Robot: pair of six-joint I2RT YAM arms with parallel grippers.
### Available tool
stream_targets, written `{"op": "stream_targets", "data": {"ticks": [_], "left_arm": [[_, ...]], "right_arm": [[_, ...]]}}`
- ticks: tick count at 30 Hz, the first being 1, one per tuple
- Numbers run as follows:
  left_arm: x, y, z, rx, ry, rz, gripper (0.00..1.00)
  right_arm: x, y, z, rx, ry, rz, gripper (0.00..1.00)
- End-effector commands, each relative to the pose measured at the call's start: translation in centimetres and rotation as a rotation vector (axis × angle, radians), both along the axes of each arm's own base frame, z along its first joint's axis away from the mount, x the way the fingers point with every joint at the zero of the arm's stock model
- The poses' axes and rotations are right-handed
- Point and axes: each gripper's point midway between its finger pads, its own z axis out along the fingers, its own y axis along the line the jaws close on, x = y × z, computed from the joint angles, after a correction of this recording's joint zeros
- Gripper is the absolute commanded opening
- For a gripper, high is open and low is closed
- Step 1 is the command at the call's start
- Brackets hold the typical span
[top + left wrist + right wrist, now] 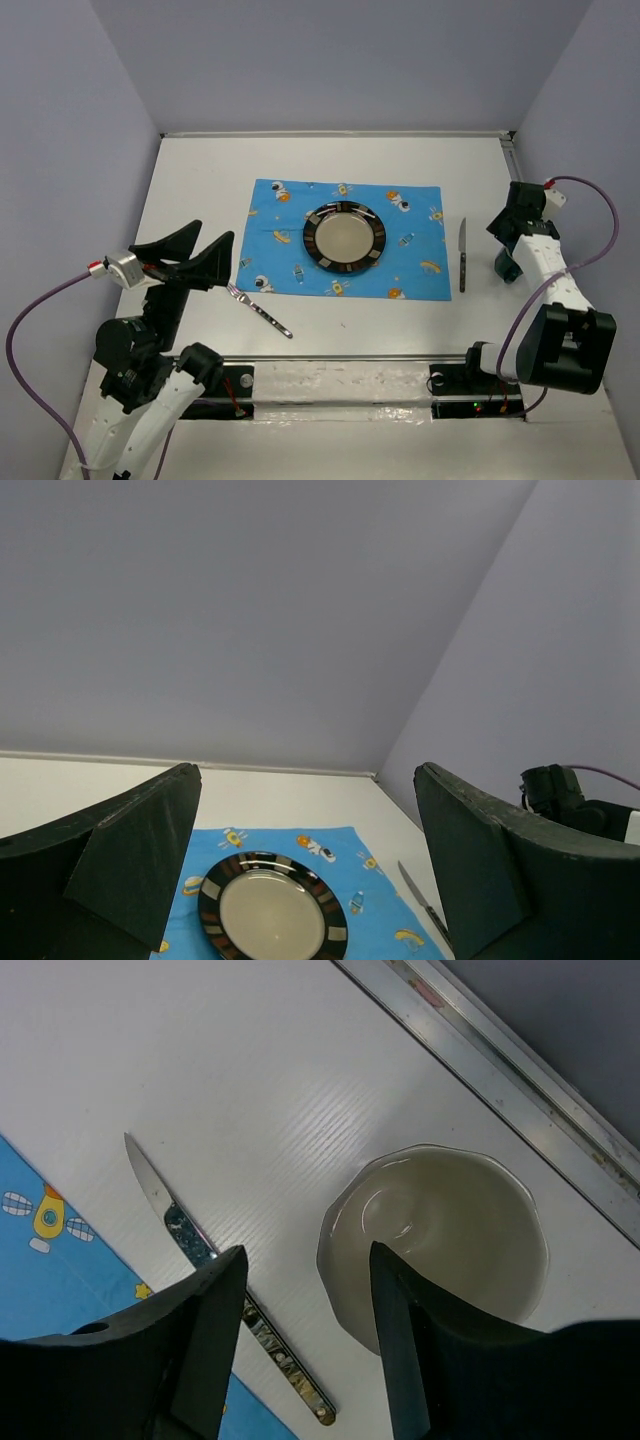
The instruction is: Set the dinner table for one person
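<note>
The white dinner table [200, 180] carries a blue space-print mat [285, 215] with a dark-rimmed plate [345, 238] in its middle. A fork [258, 310] lies off the mat's left front corner. A knife [462, 255] lies just right of the mat. Further right stands a bowl [440, 1240], cream inside and dark outside. My right gripper [305, 1250] hangs open over the bowl's left rim, one finger above the bowl, the other over the table beside the knife [190, 1235]. My left gripper [216, 231] is wide open and empty, raised left of the mat.
A silver rail [340, 357] runs along the table's near edge, with both arm bases in front of it. Grey walls close in the back and both sides. In the left wrist view the plate [272, 910] and knife [420, 895] show between the fingers.
</note>
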Motion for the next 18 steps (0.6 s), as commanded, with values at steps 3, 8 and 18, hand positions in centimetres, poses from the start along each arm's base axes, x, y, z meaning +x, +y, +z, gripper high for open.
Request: {"op": "stream_targets", "data": {"ticks": [3, 8, 18], "left_arm": [[-0.9, 0.5, 2.1, -0.018, -0.064, 0.004, 0.99], [-0.7, 0.5, 2.0, -0.013, -0.058, 0.008, 0.99], [0.2, -0.1, 1.4, 0.009, -0.030, 0.007, 0.99]], "right_arm": [[1.5, -0.6, -0.5, 0.014, -0.050, -0.047, 0.40], [1.9, -1.1, -0.1, -0.014, -0.054, -0.052, 0.00], [5.3, 6.0, 10.5, -0.178, -0.258, 0.268, 0.00]]}}
